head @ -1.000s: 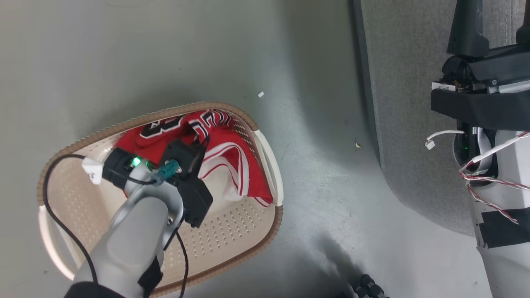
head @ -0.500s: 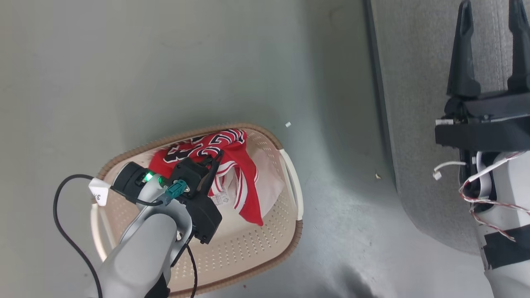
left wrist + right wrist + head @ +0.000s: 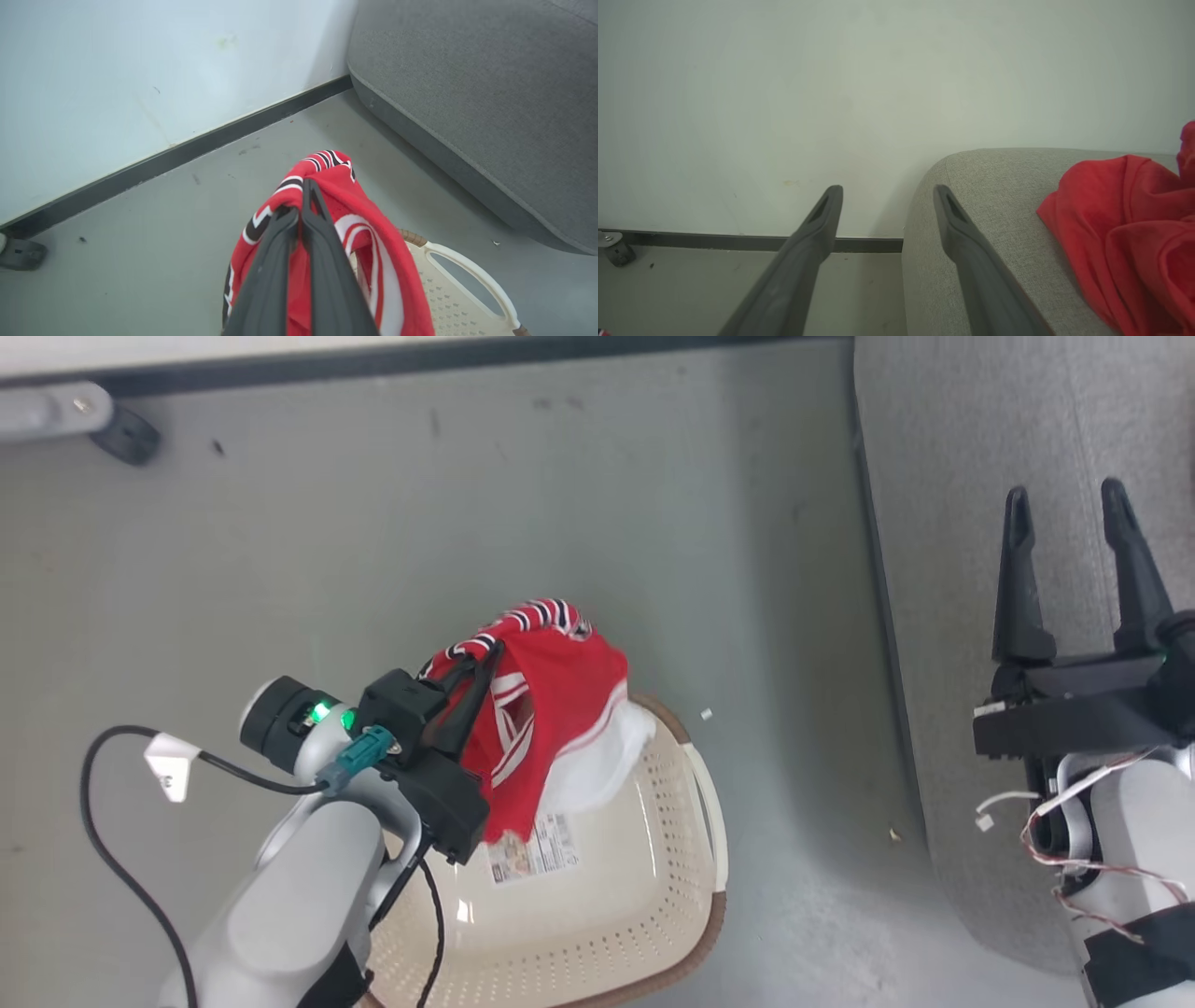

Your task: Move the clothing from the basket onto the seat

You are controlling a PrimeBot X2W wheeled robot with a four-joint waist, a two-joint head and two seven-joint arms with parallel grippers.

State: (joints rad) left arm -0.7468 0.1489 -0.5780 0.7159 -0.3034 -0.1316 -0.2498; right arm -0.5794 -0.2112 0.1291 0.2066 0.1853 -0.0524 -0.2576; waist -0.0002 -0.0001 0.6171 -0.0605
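Note:
My left gripper [image 3: 487, 655] is shut on a red jersey [image 3: 560, 681] with white stripes and black-and-white trim, which hangs bunched above the far end of the cream basket [image 3: 607, 915]. In the left wrist view the closed fingers [image 3: 306, 224] pinch the jersey [image 3: 355, 200] above the basket's handle [image 3: 472, 273]. The grey seat [image 3: 934, 523] lies at the right. My right gripper [image 3: 1064, 513] stands open over it, holding nothing. A second red garment [image 3: 1134, 219] lies on the seat [image 3: 971, 210] beside the open right gripper [image 3: 887, 191].
A white wall with a dark baseboard [image 3: 467, 359] runs along the far side of the grey floor. A caster wheel [image 3: 121, 434] stands by the baseboard at the far left. A black cable [image 3: 112, 859] loops off my left forearm.
The head camera has tilted, shifting the whole picture. My left gripper has risen with the jersey, lifting it out of the basket. The right gripper stays open.

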